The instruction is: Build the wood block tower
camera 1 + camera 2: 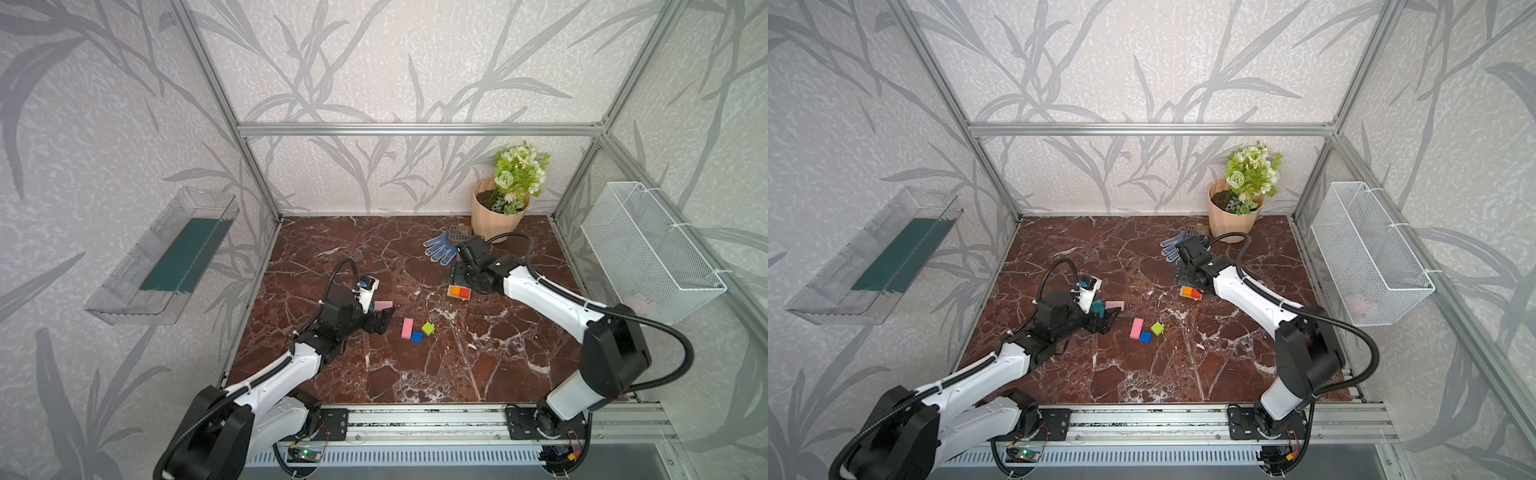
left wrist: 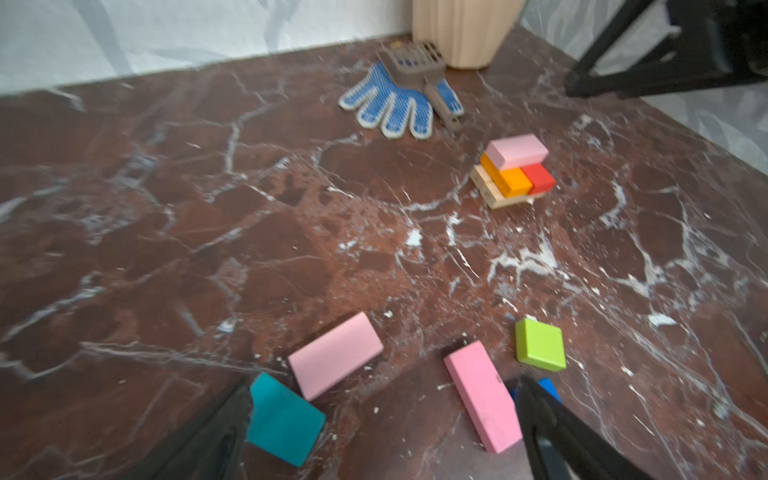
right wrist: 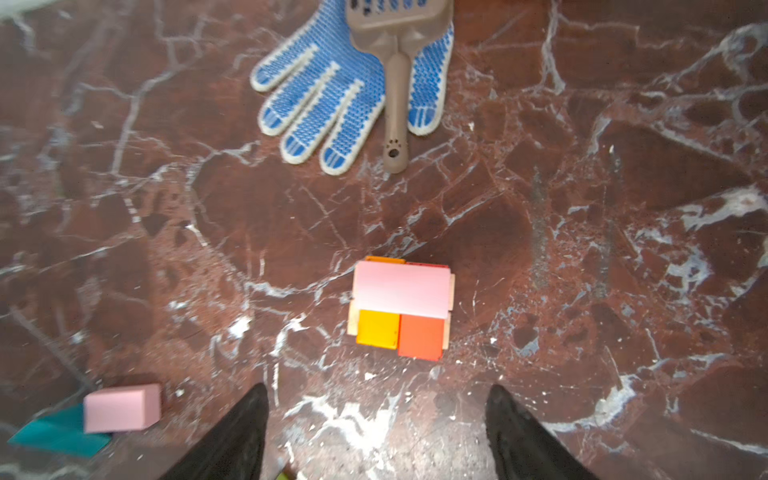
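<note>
The marble table (image 1: 415,374) is seen in both top views. The left gripper (image 2: 384,386) is spread wide, empty, left of centre. The right gripper (image 3: 376,387) is parted, nothing held. The tower (image 1: 459,292) is set right of centre: tan base, orange, red, pink top. The loose blocks (image 1: 407,328) are scattered mid-frame.

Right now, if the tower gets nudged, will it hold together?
Probably not: the tower looks like loose stacked blocks, so layers may slide. Its pink block sits off-centre and might shift first. Being low and wide, it seems unlikely to tip.

No legible text or markings.
</note>
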